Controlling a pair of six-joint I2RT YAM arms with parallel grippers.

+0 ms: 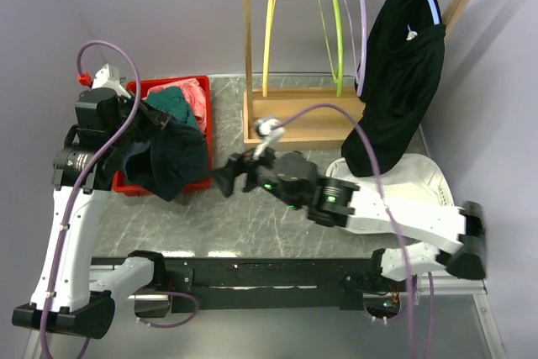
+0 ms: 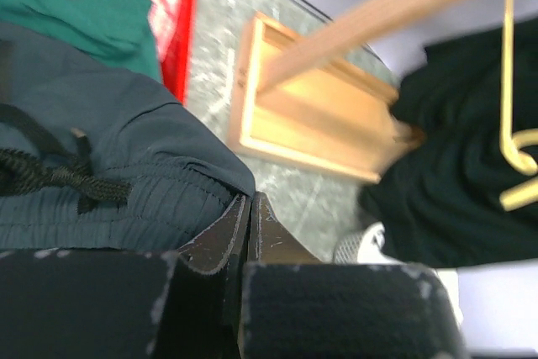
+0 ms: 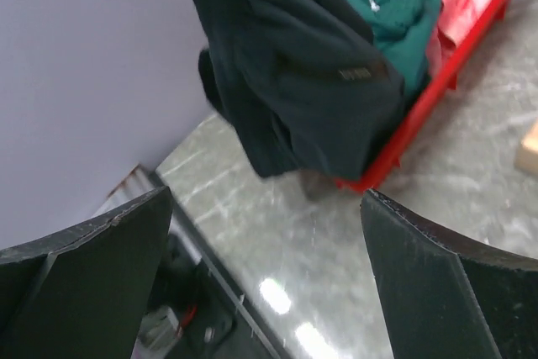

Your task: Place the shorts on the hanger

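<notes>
The left pincer [image 2: 250,212] is clamped shut on the waistband edge of the shorts [image 1: 172,155], which hang from it in a dark, floppy bunch over the near right corner of the red bin [image 1: 187,88]. From the left wrist, the black drawstring [image 2: 46,176] lies across the gathered waistband. From the right wrist, a small pale label [image 3: 353,75] shows on the teal garment. The lower folds drape over the bin's rim, above the marbled desk [image 1: 252,224].

A teal garment [image 1: 175,102] and a pink garment [image 1: 195,94] are in the bin, behind the shorts.

The right pincer [image 1: 225,181] is spread wide and holds nothing. It sits high over the desk just right of the shorts and faces them. Its arm stretches across the desk in front of the wooden rack [image 1: 290,119].

The lilac hanger [image 1: 363,14] hangs on the rack's top rail, well apart from the shorts. It is crowded on both sides: the lime-green hanger [image 1: 332,31] is just to its left, and the black garment [image 1: 403,81] on a light-blue hanger is close on its right, reaching down to the desk. The yellow hanger [image 1: 269,31] hangs further left, nearest the rack's left post
</notes>
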